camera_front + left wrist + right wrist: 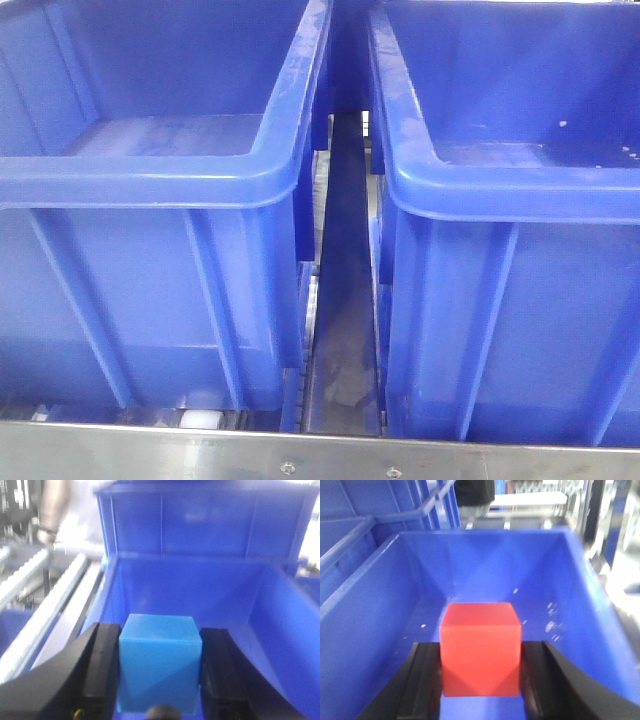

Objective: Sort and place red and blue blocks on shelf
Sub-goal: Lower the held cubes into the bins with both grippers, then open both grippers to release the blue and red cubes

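On the shelf [320, 455], behind its steel front lip, two large blue bins [150, 220] stand side by side with a narrow gap between them. Over the inside of one bin, the left gripper [160, 675] is clamped on the blue block [160, 662], a black finger pressing each side. Over another bin [365, 630], the right gripper [481, 672] grips the red block [481, 649] the same way, above the bin's floor.

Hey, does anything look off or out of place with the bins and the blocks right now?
Nothing stands out. The left gripper holds the blue block squarely over a blue bin, and the right gripper holds the red block squarely over another bin. Only scuff marks show on the bin walls.
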`<state>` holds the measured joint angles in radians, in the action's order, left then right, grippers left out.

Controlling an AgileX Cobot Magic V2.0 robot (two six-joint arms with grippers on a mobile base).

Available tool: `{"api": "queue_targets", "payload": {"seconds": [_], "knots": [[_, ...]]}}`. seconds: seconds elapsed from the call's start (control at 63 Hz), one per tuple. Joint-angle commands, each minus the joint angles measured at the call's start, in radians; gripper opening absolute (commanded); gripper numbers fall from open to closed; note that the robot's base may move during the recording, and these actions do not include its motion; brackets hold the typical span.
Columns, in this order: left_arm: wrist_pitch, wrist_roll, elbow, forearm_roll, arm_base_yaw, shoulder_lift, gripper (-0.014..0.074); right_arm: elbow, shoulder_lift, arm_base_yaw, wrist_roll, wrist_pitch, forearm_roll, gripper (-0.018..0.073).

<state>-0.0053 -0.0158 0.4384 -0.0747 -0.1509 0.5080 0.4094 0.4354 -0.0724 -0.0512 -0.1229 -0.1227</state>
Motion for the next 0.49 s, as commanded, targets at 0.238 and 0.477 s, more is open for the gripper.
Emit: {"api": "queue_targets", "payload": {"seconds": [0.238, 0.477], "knots": [[-0.157, -0.002, 0.057, -0.009, -0.145, 0.228, 0.0325, 0.034, 0.194, 0.000, 0.005, 0.132, -0.022, 0.0375], [-0.288, -0.002, 0.057, -0.009, -0.225, 0.418, 0.0325, 0.034, 0.305, 0.000, 0.005, 0.132, -0.017, 0.0375]]}}
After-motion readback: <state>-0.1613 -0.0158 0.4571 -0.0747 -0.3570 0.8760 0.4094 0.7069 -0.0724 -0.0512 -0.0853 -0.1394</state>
